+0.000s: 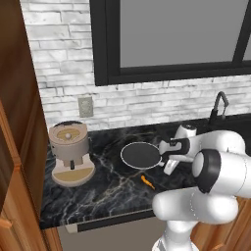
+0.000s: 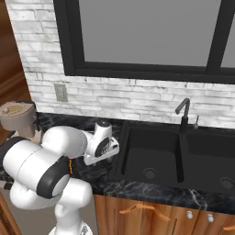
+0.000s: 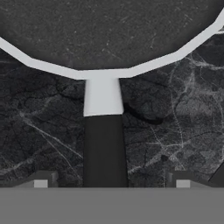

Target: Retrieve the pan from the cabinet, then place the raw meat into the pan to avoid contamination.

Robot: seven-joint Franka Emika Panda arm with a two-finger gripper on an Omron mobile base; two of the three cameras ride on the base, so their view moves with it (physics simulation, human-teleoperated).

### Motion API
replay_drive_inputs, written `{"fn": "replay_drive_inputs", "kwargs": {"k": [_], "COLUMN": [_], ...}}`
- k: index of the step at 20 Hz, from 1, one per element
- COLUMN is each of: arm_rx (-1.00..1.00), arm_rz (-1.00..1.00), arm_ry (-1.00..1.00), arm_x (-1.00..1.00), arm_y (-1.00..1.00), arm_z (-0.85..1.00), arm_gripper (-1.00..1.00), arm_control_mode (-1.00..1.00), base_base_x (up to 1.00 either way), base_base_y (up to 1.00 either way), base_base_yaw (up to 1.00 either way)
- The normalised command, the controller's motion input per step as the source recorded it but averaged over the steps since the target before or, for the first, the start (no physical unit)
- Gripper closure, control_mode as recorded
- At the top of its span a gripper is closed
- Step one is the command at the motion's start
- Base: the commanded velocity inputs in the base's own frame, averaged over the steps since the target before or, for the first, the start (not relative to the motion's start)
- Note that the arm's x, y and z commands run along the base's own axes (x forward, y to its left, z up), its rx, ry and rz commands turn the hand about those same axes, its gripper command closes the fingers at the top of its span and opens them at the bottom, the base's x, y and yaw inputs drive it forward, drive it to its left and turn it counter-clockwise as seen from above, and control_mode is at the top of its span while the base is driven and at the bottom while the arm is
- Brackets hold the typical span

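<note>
The pan (image 1: 140, 155) sits flat on the dark marble counter, black inside with a thin silver rim. In the hand view its bowl (image 3: 109, 30) spans the top and its handle (image 3: 104, 131) runs down between my fingertips. My gripper (image 3: 111, 183) is open, with the fingertips (image 3: 41, 181) standing wide on either side of the handle and not touching it. From the left base view, the gripper (image 1: 165, 158) is at the pan's right edge. The raw meat (image 1: 147, 181), a small orange-red sliver, lies on the counter in front of the pan. The cabinet (image 1: 14, 108) rises at the far left.
A beige coffee machine (image 1: 71, 152) stands left of the pan. The black sink (image 2: 151, 160) and its faucet (image 2: 183, 110) lie to the right. The counter's front edge (image 1: 98, 220) runs close below the meat. A brick wall and a window are behind.
</note>
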Motion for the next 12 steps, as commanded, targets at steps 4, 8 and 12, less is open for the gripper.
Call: {"fn": "replay_drive_inputs", "kwargs": {"k": [4,8,12], "arm_rx": [-0.04,0.0,0.0], "arm_rz": [0.0,0.0,-0.02], "arm_ry": [0.07,0.09,0.07], "arm_x": [0.0,-0.03,-0.05], "arm_y": [0.0,-0.01,0.02], "arm_z": [0.36,0.68,0.82], "arm_gripper": [-1.0,-1.0,-1.0], "arm_control_mode": [-1.0,-1.0,-1.0], "base_base_x": [0.0,0.0,0.0], "base_base_y": [0.0,0.0,0.0], "base_base_yaw": [0.0,0.0,0.0]}}
